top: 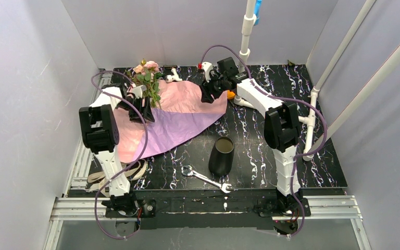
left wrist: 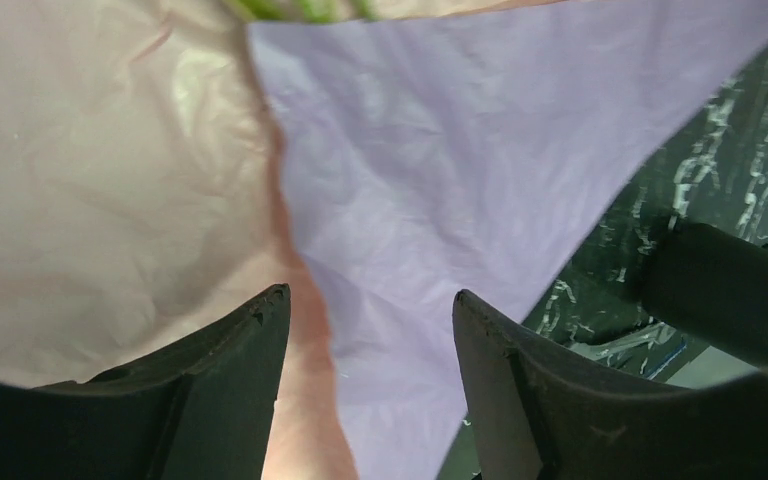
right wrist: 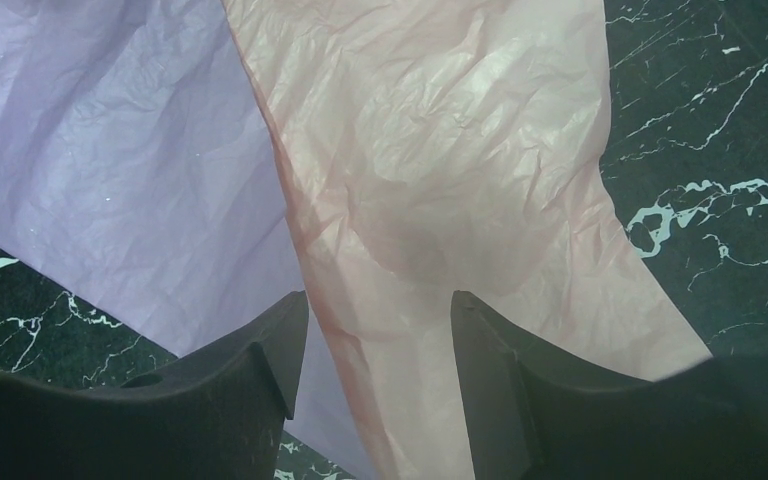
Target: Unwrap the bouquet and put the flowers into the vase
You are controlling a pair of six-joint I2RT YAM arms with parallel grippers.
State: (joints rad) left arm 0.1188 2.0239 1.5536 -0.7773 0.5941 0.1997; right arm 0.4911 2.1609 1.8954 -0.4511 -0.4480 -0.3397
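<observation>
Lying nearest the arm bases is a wrench (top: 207, 178), and just behind it the black vase (top: 222, 155) stands upright on the worktop (top: 271, 151). Beyond, the bouquet paper (top: 182, 122) is spread flat, purple and pink. The wrist views show what the top view can't: left end effector (left wrist: 370, 300) and right end effector (right wrist: 378, 300) both gape over the sheet, gripping nothing. The flowers (top: 147, 78) sit at the paper's far-left end.
</observation>
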